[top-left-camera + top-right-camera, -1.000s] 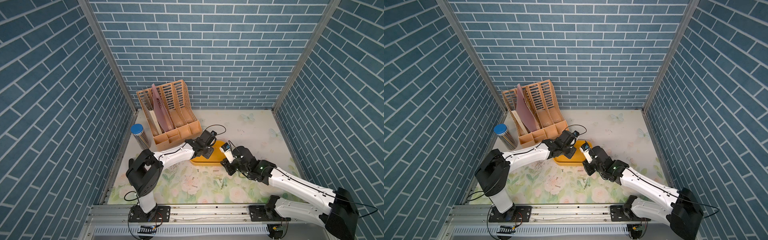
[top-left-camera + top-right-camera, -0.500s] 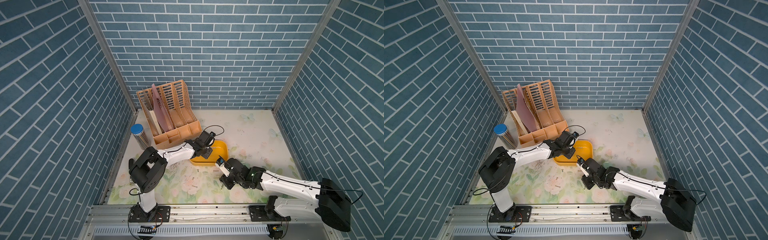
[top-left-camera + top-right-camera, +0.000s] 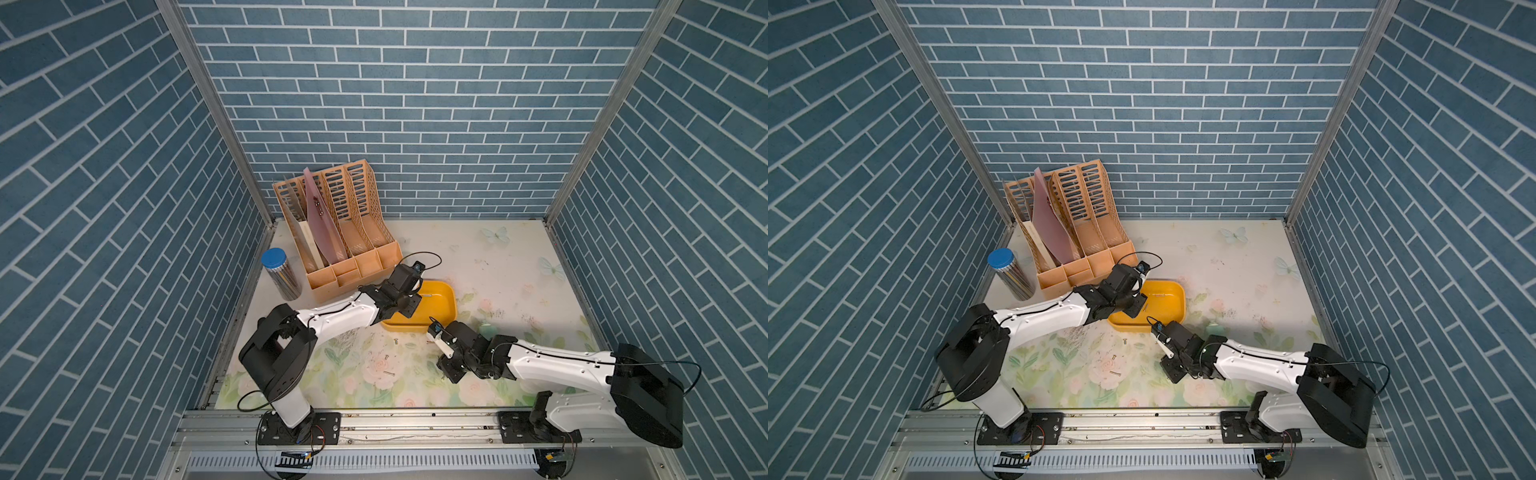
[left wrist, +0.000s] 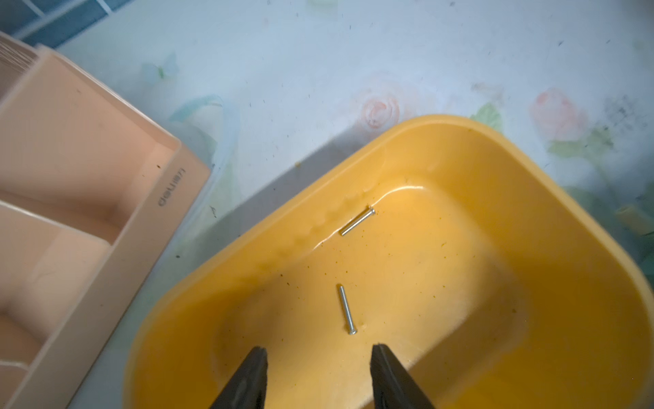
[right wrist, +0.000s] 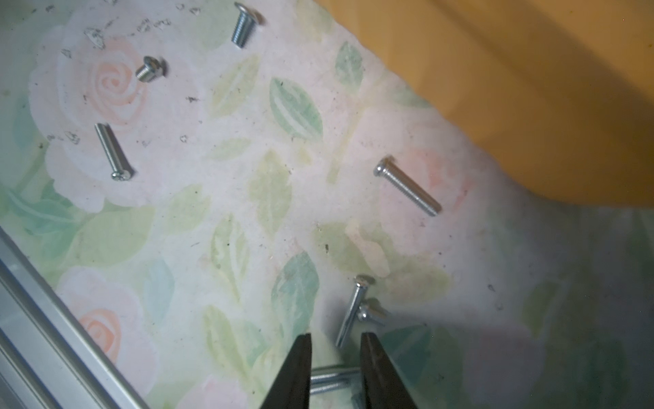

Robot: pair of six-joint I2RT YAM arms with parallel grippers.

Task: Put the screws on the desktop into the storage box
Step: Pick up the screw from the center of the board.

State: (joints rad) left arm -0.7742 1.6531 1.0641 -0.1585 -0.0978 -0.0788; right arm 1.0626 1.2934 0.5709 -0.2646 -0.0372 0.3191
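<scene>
Since a second ago, our left pincer (image 4: 318, 350) has sprung apart over the storage box (image 4: 442, 122), and our right pincer (image 5: 335, 336) has drawn back from the box to the desktop (image 5: 247, 219) in front of it. We see the left fingers standing wide with nothing between them. Two screws (image 4: 346, 308) lie on the box floor just past the tips, one of them against the far wall. Our right fingers stand narrowly apart, low over a pair lying crosswise at their tips, and we cannot tell whether they pinch either. More loose screws (image 5: 407, 186) are scattered over the printed roses and leaves beyond. Near the box stands the peach file organizer (image 4: 88, 159).
</scene>
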